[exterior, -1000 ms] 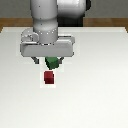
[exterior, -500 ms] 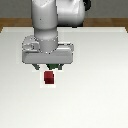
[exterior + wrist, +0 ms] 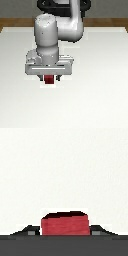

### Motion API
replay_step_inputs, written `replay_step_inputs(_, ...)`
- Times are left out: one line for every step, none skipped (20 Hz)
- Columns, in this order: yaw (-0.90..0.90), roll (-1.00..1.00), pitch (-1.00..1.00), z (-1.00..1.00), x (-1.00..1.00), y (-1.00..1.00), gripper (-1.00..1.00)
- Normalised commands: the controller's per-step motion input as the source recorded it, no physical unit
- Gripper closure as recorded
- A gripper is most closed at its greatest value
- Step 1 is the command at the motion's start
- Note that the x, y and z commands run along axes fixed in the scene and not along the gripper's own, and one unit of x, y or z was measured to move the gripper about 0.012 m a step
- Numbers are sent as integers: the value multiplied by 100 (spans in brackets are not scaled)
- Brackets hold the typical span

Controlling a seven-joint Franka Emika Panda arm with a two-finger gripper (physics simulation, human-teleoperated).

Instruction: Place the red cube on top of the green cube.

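Observation:
The red cube [image 3: 49, 80] rests on the white table [image 3: 100, 100], directly under the arm's hand. My gripper [image 3: 49, 80] has come down around it, with one finger on each side. In the wrist view the red cube [image 3: 64, 224] is between the two fingertips [image 3: 33, 232], and there is still a gap between them and its sides. The gripper [image 3: 64, 231] is still open around the cube, which still sits on the table. The green cube is hidden behind the hand in the exterior view and is out of the wrist view.
The arm's white body [image 3: 50, 40] blocks the table behind the hand. Beyond the table's far edge lies a brown floor [image 3: 15, 22].
The hand has dropped onto the red cube, so its fingers now straddle it but have not closed on it. The green cube, visible behind the hand earlier, is now covered.

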Motion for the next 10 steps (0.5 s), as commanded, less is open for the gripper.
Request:
replay_step_inputs(0, 0, 0, 0, 0, 0, 100)
replay_step_inputs(0, 0, 0, 0, 0, 0, 100)
replay_step_inputs(0, 0, 0, 0, 0, 0, 100)
replay_step_inputs(0, 0, 0, 100, 0, 0, 100)
replay_step_inputs(0, 0, 0, 0, 0, 0, 100)
replay_step_inputs(0, 0, 0, 0, 0, 0, 100)
replay_step_inputs(0, 0, 0, 100, 0, 0, 100)
replay_step_inputs(0, 0, 0, 100, 0, 0, 100)
replay_step_inputs(0, 0, 0, 100, 0, 0, 100)
replay_step_inputs(0, 0, 0, 100, 0, 0, 100)
